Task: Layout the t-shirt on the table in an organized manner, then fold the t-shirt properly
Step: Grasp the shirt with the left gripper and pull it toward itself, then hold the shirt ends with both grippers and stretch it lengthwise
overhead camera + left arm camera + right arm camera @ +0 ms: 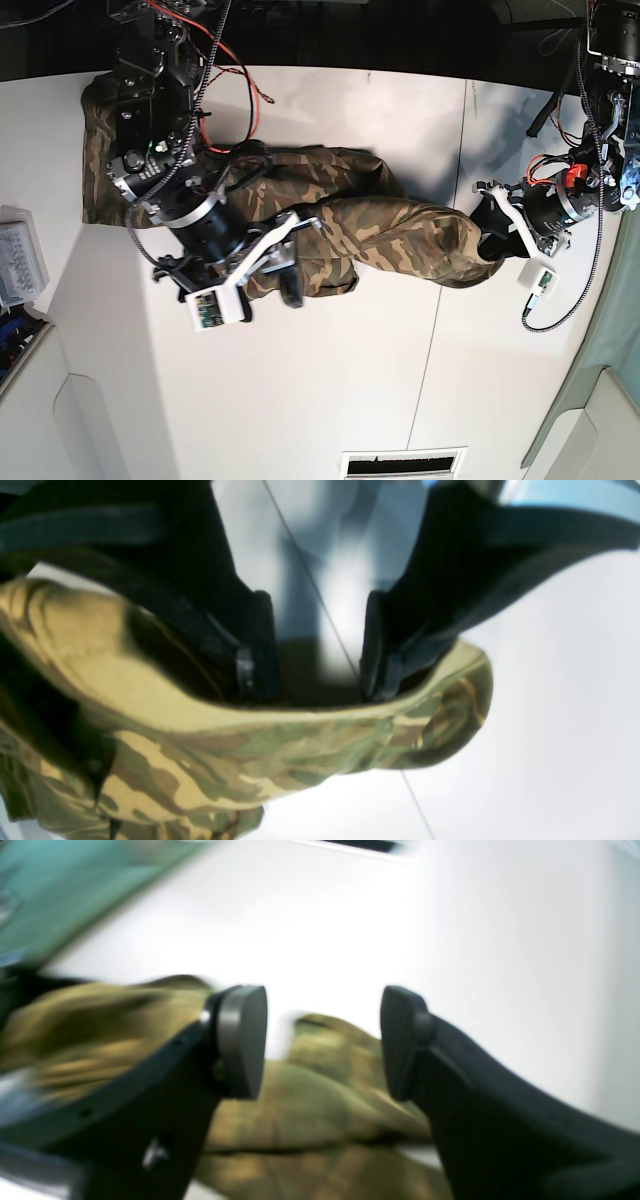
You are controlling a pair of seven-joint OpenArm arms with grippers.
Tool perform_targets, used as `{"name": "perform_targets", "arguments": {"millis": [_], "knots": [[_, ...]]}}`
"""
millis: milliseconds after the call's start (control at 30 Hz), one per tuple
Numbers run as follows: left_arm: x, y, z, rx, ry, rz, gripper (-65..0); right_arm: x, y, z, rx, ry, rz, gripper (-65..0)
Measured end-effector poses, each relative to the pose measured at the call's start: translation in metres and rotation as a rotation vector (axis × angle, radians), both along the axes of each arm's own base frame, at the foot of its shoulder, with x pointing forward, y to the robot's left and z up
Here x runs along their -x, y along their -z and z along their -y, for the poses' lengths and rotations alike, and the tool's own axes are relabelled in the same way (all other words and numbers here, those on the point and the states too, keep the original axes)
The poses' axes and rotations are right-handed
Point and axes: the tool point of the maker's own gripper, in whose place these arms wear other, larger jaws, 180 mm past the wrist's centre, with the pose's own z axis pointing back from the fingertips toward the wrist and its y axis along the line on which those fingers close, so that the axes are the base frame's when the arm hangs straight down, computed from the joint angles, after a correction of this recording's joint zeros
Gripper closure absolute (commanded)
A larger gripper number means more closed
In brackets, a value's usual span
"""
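The left gripper (315, 645) is being seen with its jaws parted and a gap showing between the pads (260, 645); a rolled hem of the t-shirt (260, 740) is lying across the fingertips, but whether the cloth is actually being pinched cannot be told from the left wrist view. In the base view this gripper (492, 225) is sitting at the end of the garment nearest that arm, where the fabric is being drawn into a narrow band. The right gripper (322, 1040) is being held wide open, nothing between its pads (242, 1040), and is hanging just above bunched camouflage cloth (310, 1100); in the base view it (285, 270) is poised over the middle of the shirt.

The t-shirt (400, 230) is being spread across the table (340, 390) as a crumpled strip, one end lying under the right arm's base at the far edge.

The fabric is judged to be light, limp and prone to sagging and bunching, with no stiffness to hold a shape. A hold is best taken at hems, sleeve ends or shoulder seams, where doubled cloth gives thickness; a pinch in mid-panel is likely to gather only one layer and slip.
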Motion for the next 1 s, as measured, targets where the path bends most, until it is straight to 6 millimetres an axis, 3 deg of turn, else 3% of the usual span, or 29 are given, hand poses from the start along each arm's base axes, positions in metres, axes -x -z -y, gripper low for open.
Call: {"name": "perform_targets", "arguments": {"millis": [133, 233, 367, 433, 533, 700, 933, 1000], "knots": [[-0.006, -0.026, -0.027, 0.099, -0.100, 0.067, -30.1, -0.008, 0.012, 0.047, 0.002, 0.153, -0.035, -35.1], [-0.012, -0.039, -0.042, 0.122, -0.143, 0.103, -30.1, -0.008, 0.037, 0.076, -0.002, 0.256, -0.103, -35.1], [-0.010, -0.034, -0.029, 0.143, -0.119, 0.087, -30.1, -0.006, 0.075, 0.108, -0.018, 0.385, -0.158, -35.1], [-0.008, -0.030, -0.022, 0.143, -0.097, 0.072, -30.1, -0.001, 0.098, 0.116, -0.020, 0.415, -0.215, -35.1], [-0.006, -0.019, -0.008, 0.112, -0.058, 0.050, -30.1, 0.004, 0.127, 0.109, -0.053, 0.418, -0.291, -35.1], [0.003, 0.005, 0.027, 0.073, 0.007, 0.013, -30.1, -0.002, 0.150, 0.085, -0.189, 0.412, -0.364, -35.1], [-0.002, 0.018, 0.014, 0.011, -0.051, 0.023, -30.1, -0.015, 0.154, 0.047, -0.312, 0.397, -0.391, -34.0], [0.001, 0.027, 0.009, 0.003, -0.062, 0.001, -30.1, -0.017, 0.154, 0.045, -0.317, 0.394, -0.389, -25.2]]}}
